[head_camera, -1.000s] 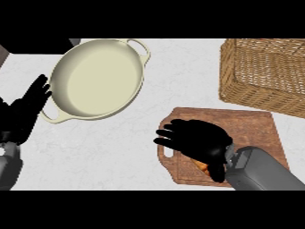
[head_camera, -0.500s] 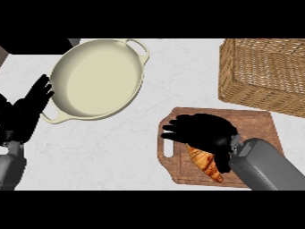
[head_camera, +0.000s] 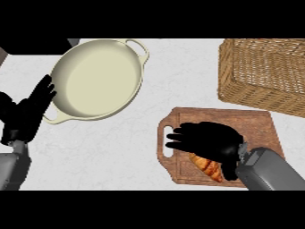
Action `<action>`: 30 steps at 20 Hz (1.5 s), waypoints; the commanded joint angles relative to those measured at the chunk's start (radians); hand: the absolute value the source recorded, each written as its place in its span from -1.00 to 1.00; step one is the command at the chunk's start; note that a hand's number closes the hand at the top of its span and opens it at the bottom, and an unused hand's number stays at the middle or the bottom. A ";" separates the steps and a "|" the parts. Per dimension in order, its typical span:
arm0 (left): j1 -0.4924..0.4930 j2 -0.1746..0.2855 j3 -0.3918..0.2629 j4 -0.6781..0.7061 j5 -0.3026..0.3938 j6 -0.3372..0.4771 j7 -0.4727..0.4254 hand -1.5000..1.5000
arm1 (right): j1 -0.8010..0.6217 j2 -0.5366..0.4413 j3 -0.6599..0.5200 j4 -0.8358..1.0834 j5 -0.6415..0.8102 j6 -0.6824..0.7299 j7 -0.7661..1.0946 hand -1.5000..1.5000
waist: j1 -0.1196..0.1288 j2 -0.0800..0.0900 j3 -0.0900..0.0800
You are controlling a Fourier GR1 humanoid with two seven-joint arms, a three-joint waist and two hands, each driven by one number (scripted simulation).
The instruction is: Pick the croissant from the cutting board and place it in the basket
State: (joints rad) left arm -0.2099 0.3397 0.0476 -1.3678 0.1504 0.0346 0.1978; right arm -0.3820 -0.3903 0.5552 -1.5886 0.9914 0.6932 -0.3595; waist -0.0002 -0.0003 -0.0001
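The croissant (head_camera: 207, 167) lies on the near part of the wooden cutting board (head_camera: 255, 121), golden brown and pointing toward the front edge. My right hand (head_camera: 206, 139) hovers over the board's left half, fingers stretched out toward the left and open. Its palm and wrist cover the croissant's far end; whether they touch it cannot be told. The woven wicker basket (head_camera: 273, 74) stands at the back right, just beyond the board. At the left edge my left hand (head_camera: 21, 114) rests open with its fingers up.
A cream oval casserole dish (head_camera: 96, 79) with two handles sits at the back left, its near handle close to my left hand. A dark strip borders the counter at the far left. White counter lies between the dish and the board.
My right hand has shifted a little right across the board, uncovering the croissant beneath its wrist. The left hand has moved a little to the right.
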 commanded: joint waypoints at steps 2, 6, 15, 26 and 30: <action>-0.004 0.015 0.037 -0.083 0.014 -0.024 0.085 0.00 | 0.008 0.018 -0.001 0.000 0.078 -0.008 -0.022 -1.00 | 0.002 -0.001 0.000; 0.045 -0.009 0.040 -0.053 -0.011 -0.039 0.034 0.00 | 0.059 -0.009 -0.005 0.055 0.154 -0.113 -0.075 -1.00 | 0.002 0.000 0.000; -0.069 -0.017 0.063 0.039 -0.031 -0.049 0.044 0.00 | 0.034 0.004 0.066 0.210 0.304 -0.258 -0.183 1.00 | 0.001 0.001 0.000; -0.001 -0.038 0.076 -0.054 -0.036 -0.060 0.057 0.00 | 0.083 0.081 0.089 0.203 0.416 -0.264 -0.161 1.00 | 0.004 -0.001 0.000; 0.030 -0.036 0.087 -0.003 -0.048 -0.044 0.015 0.00 | 0.291 0.252 -0.136 0.115 0.261 -0.268 0.133 1.00 | -0.059 -0.009 0.001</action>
State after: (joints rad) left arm -0.2005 0.3026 0.1260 -1.3717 0.1033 -0.0185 0.2062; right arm -0.2390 -0.2469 0.5213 -1.4681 1.3304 0.4198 -0.3826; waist -0.0180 -0.0172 -0.0078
